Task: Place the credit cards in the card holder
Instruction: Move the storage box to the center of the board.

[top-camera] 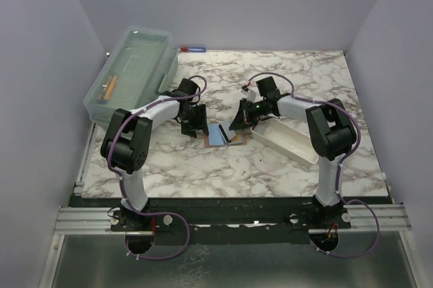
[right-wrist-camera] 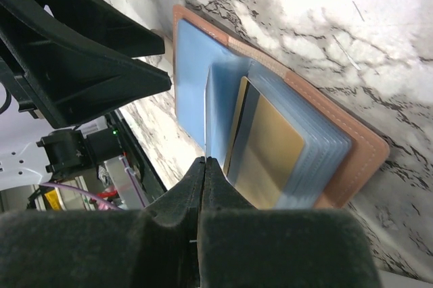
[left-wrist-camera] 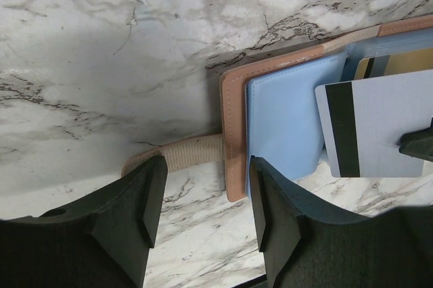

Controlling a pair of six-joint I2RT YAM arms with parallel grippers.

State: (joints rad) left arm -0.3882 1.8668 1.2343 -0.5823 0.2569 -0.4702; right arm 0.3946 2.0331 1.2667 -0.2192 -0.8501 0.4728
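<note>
On the marble table (top-camera: 203, 166), the card holder (top-camera: 222, 135) is laid open at centre. At its 10 o'clock the left gripper (left-wrist-camera: 206, 190) is held apart by the strap (left-wrist-camera: 193, 153). At 2 o'clock the right gripper (right-wrist-camera: 204, 166) is clamped on a striped pale-blue credit card (left-wrist-camera: 379, 126).

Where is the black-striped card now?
Left wrist view, right side: the striped card is over the open card holder, pinched by the right tool.

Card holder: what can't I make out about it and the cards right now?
- Top view: card holder too small, ends under left pincer and right pincer; slots unreadable.
- Left wrist: holder's right part cut off by frame edge; gold card mostly behind striped card.
- Right wrist: striped card edge-on only.
</note>
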